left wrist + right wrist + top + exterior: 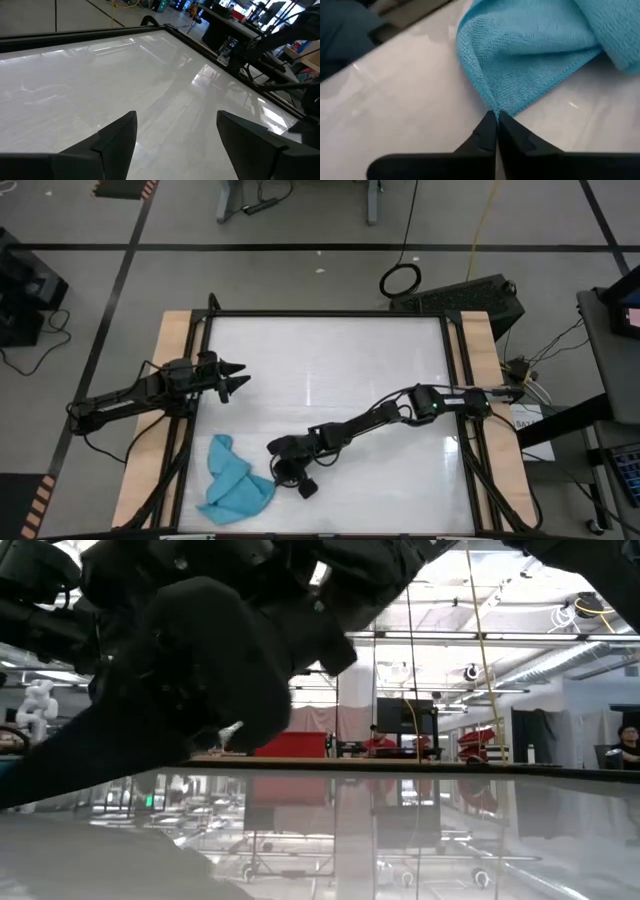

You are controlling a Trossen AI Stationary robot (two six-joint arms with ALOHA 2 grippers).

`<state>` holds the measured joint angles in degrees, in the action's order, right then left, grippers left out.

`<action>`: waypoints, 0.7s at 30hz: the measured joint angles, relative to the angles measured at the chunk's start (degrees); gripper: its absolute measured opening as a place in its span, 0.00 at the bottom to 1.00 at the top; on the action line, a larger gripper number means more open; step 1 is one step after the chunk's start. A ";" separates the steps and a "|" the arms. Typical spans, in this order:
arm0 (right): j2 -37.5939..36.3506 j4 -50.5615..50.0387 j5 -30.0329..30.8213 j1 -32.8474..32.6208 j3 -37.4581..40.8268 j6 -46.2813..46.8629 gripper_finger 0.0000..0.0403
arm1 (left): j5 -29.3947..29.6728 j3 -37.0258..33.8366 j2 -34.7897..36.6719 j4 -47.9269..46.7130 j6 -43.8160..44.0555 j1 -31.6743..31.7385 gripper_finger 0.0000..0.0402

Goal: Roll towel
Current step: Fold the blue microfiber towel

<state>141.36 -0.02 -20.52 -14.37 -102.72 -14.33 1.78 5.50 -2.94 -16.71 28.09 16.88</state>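
Note:
The turquoise towel [236, 486] lies crumpled in a heap on the white table [330, 360] near its near left corner; it fills the far part of the right wrist view [535, 55]. My right gripper [276, 477] reaches across to the towel's right side and is shut on a corner of it [496, 116]. My left gripper [240, 383] is open and empty above the table's left part, well clear of the towel; its two fingers stand apart in the left wrist view [175, 127]. In the low view a dark arm [200, 670] hides the towel. My right gripper pinches a pointed corner of the towel [495, 106] between its two fingertips, only at their free ends. The fingers come low and slanting from the table's right side. The corner sits close to the tabletop, and the rest of the towel lies bunched on the table beyond it.
Wooden strips [168, 410] and a black frame [200, 350] border the table on the left and right. The bare white tabletop stretches across the middle and far part. Beyond the table are cables, a keyboard [470, 295] and room equipment.

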 joint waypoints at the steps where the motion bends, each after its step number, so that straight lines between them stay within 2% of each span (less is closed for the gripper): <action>1: -0.83 -2.20 0.39 0.00 0.04 -0.62 0.01 | 0.00 0.00 0.00 0.00 0.00 0.00 0.69; 9: -10.26 -24.39 14.64 -1.64 0.11 -5.79 0.00 | 0.00 -0.03 0.00 0.42 -0.01 0.01 0.69; 16: -16.22 -39.98 22.68 -3.63 0.11 -5.85 0.00 | -0.55 -0.31 0.00 2.88 2.10 0.00 0.69; 21: -18.46 -47.18 27.28 -4.07 0.11 -2.97 0.00 | 1.75 -0.33 -0.04 8.96 0.99 0.02 0.69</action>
<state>122.90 -47.20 6.76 -18.44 -102.61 -17.29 3.53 5.17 -2.98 -7.75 29.08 16.91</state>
